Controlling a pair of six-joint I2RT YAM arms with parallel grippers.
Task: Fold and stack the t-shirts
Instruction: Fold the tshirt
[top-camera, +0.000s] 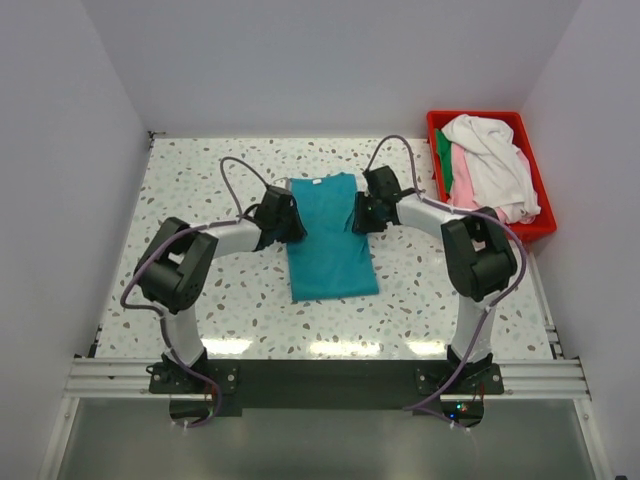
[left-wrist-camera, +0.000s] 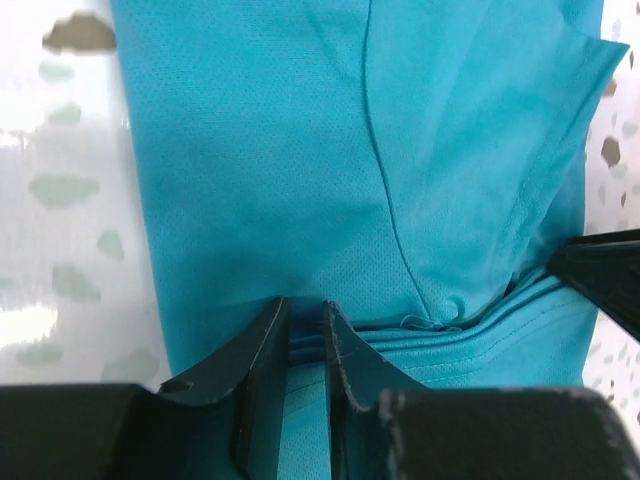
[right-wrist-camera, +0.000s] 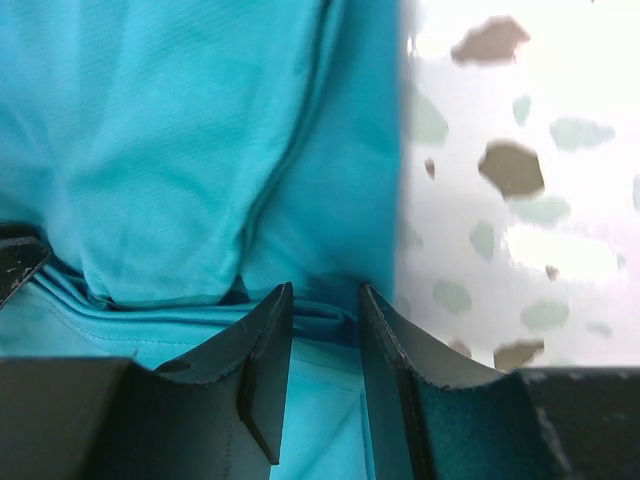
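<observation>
Cloth lies at the centre of the speckled table (top-camera: 200, 190): the teal t-shirt (top-camera: 330, 245), folded into a long, smooth strip with its collar toward 12 o'clock and its hem folded up to the middle; the sleeves are turned in, and layered edges show along both sides; the left gripper (top-camera: 288, 222) sits at its 9 o'clock edge, fingers narrow, pinching the stacked folds; the right gripper (top-camera: 362, 213), at its 3 o'clock edge, nips the cloth likewise; heaped shirts (top-camera: 490, 165), white, pink and green, fill the red bin (top-camera: 432, 140) at 2 o'clock.
</observation>
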